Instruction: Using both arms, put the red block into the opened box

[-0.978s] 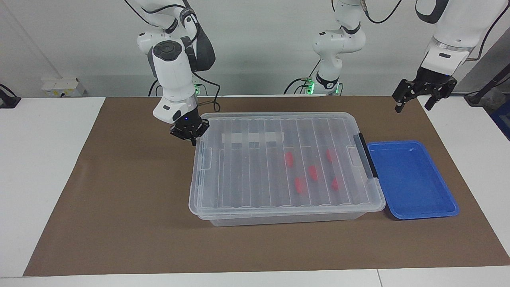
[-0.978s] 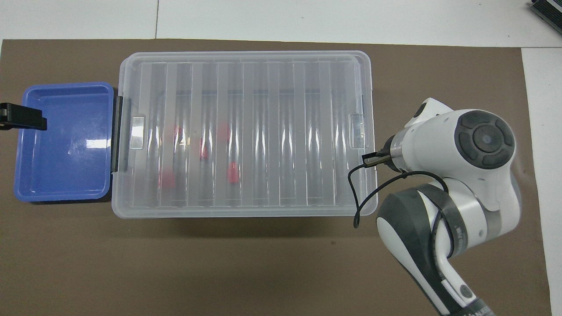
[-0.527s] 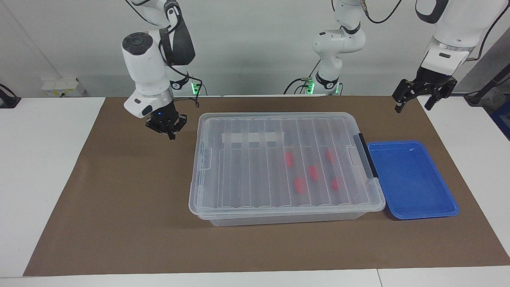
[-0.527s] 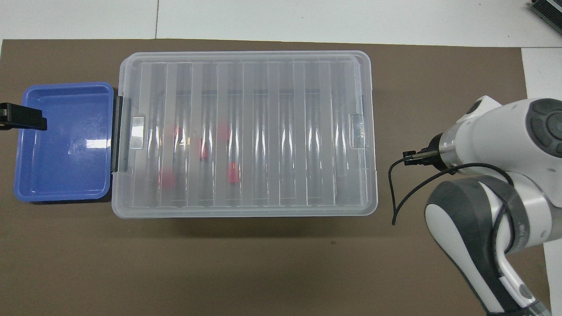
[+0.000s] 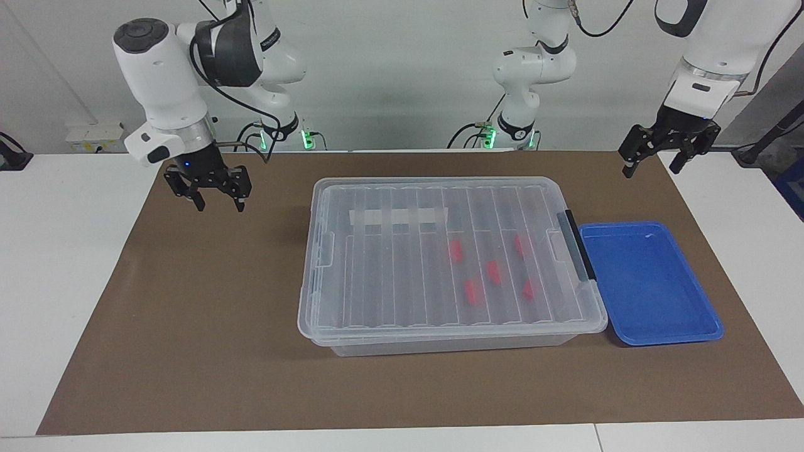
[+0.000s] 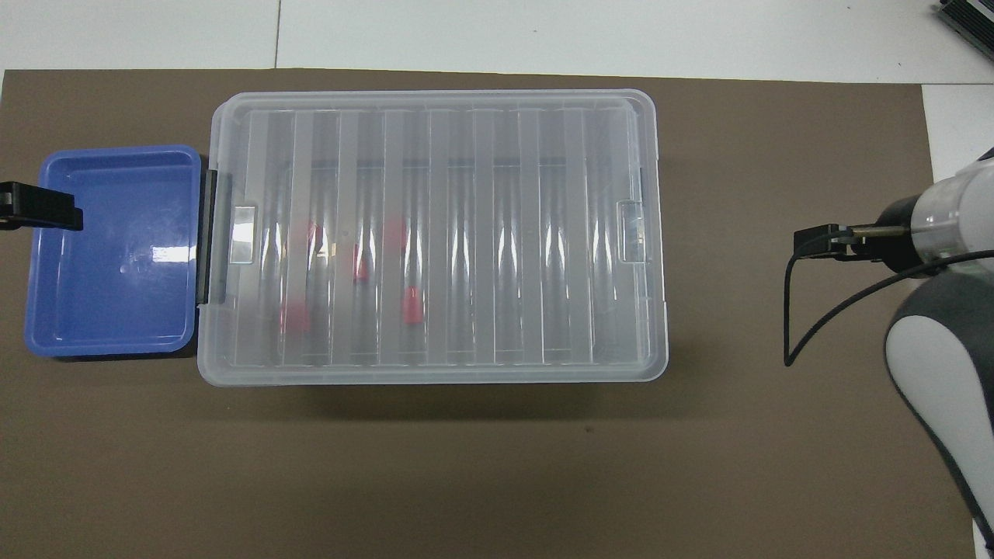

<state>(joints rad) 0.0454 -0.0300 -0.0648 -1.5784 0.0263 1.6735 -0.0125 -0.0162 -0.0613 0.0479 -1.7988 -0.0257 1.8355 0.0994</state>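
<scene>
Red blocks (image 5: 494, 272), five of them, are lying inside the box (image 5: 440, 263) toward its black-handle end, under a lid that is sitting closed. Near the robots, the right gripper (image 5: 217, 199) is hanging open and empty over the mat off the box's other end; the left gripper (image 5: 653, 160) is waiting open above the blue tray (image 5: 653, 326). Loading looks finished; only parking both arms seems left.

The clear plastic box (image 5: 440, 263) is sitting mid-tabletop with its ribbed lid (image 5: 402, 289) lying flat and shut on top. A white strip (image 5: 397, 217) of glare is showing on the lid, and a black handle bar (image 5: 579, 243) is lining the end toward the left arm. Five red blocks (image 5: 494, 272) are lying inside, clustered toward that handle end, showing blurred through the lid.
</scene>
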